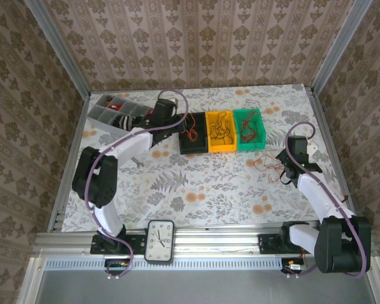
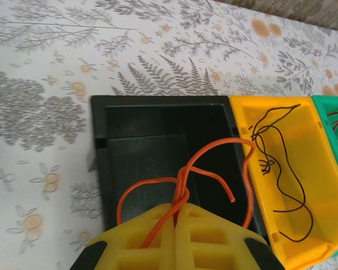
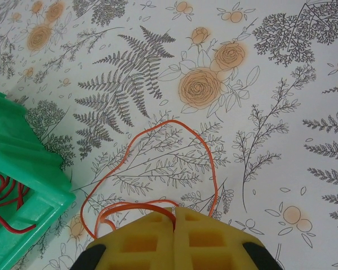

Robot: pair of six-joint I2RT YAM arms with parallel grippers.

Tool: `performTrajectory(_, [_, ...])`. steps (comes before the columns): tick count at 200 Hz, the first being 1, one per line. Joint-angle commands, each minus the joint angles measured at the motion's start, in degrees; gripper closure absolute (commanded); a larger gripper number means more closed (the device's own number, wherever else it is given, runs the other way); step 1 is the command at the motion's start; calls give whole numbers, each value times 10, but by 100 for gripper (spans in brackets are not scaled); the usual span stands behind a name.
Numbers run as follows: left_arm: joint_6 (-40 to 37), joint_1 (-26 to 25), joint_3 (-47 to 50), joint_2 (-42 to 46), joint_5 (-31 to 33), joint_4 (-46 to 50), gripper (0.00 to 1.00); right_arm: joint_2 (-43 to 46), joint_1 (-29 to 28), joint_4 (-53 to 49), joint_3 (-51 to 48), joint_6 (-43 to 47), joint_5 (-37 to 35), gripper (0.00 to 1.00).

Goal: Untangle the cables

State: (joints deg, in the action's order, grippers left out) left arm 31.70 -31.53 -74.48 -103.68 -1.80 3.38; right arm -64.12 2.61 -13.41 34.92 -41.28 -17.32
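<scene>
Left gripper (image 2: 177, 212) clenched on orange cable (image 2: 214, 145) above black bin (image 2: 158, 101). Right gripper (image 3: 174, 214) clenched on second orange cable (image 3: 158, 126), looped on table (image 3: 270, 84) beside green bin (image 3: 28, 169). Dark cable (image 2: 265, 165) in yellow bin (image 2: 327, 185). Clock (image 1: 160, 240) numerals too small to read.

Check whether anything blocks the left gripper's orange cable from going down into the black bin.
Nothing visible does. The left gripper holds the orange cable over the black bin, whose open floor looks bare.
</scene>
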Motion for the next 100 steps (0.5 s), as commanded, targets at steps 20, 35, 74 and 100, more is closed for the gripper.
performTrajectory(20, [-29, -22, -68, -35, 67, 26, 95, 4, -5, 1, 2, 16, 14, 95])
performTrajectory(35, [-26, -22, -72, -39, 80, 35, 69, 5, -6, -2, 2, 21, 26, 95])
performTrajectory(74, [-27, -20, -62, -14, 124, 34, 35, 7, -11, -22, -1, 23, 55, 93])
performTrajectory(100, [-22, -17, -34, 18, 145, 33, 32, -17, -11, -46, 9, -8, 65, 85])
